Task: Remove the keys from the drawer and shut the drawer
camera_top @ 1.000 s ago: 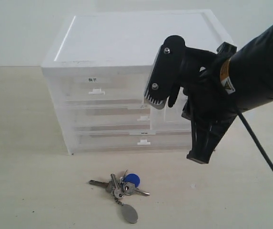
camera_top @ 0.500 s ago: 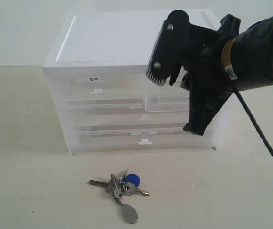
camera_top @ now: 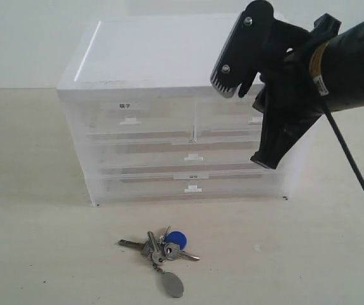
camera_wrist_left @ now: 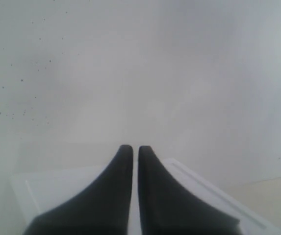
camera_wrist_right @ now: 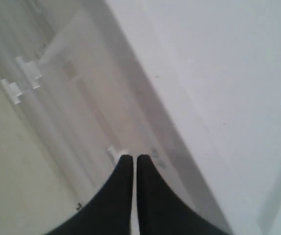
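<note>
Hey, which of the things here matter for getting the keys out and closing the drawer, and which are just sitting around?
Part of the job:
keys, on the table
upper right drawer, looks pushed in
right end effector, shut, by that drawer

Just there:
labelled upper left drawer
full-width drawers below
left end effector, shut

Bright, soft, even light; just a faint shadow at the foot of the translucent white plastic drawer cabinet [camera_top: 137, 57]. Wrist views washed-out, right one smeared.
</note>
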